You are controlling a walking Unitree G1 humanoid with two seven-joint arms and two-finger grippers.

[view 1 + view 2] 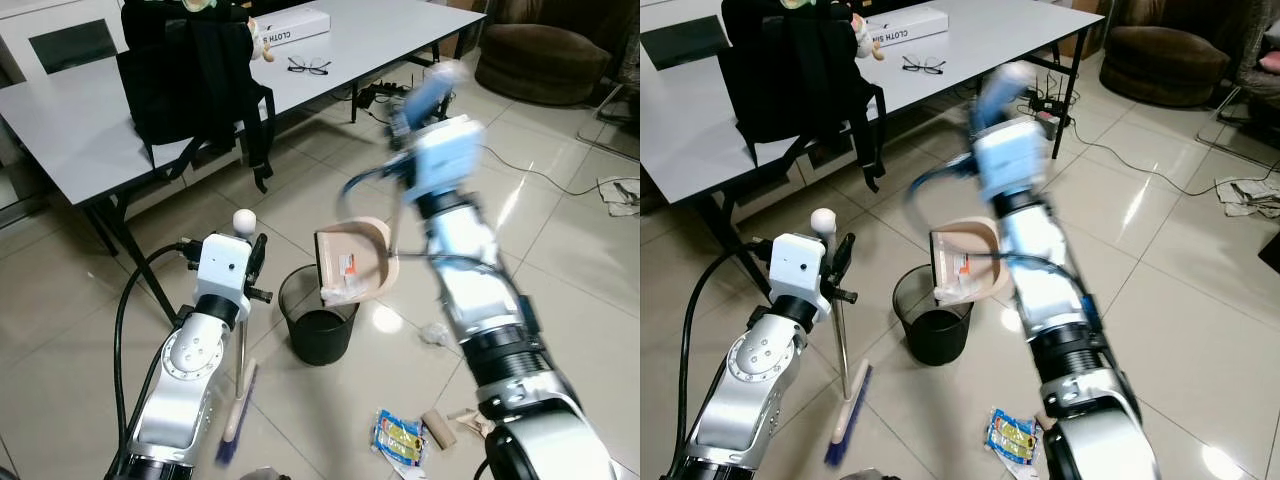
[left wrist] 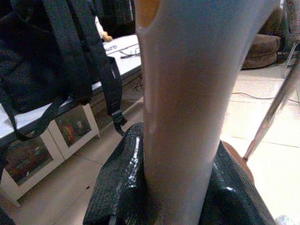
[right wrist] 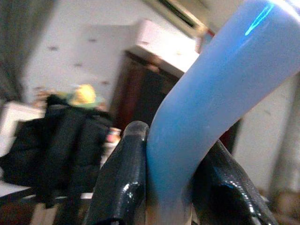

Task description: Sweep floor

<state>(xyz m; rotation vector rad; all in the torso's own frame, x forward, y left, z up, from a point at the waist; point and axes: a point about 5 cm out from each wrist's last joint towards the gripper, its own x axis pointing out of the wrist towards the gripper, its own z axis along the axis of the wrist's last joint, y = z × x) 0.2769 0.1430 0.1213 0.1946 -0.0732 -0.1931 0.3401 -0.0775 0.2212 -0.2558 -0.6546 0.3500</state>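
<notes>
My left gripper [image 1: 254, 268] is shut on the upright broom [image 1: 243, 345], just under its white knob. The broom's blue bristles [image 1: 236, 425] rest on the tiles. In the left wrist view a pale handle [image 2: 183, 93] sits between the black fingers [image 2: 117, 187]. My right arm is raised and blurred. Its gripper [image 3: 171, 185] is shut on the dustpan's blue handle [image 1: 432, 88]. The beige dustpan [image 1: 356, 260] hangs tilted over the black bin [image 1: 318, 322], with a scrap of paper [image 1: 345, 280] at its lip.
A blue packet [image 1: 399, 436], a brown scrap [image 1: 438, 428] and a white crumpled wad [image 1: 434, 332] lie on the tiles right of the bin. Behind stands a grey table [image 1: 380, 40] with a black backpack [image 1: 190, 80], glasses and a box. A brown pouf [image 1: 540, 60] and cables lie at the far right.
</notes>
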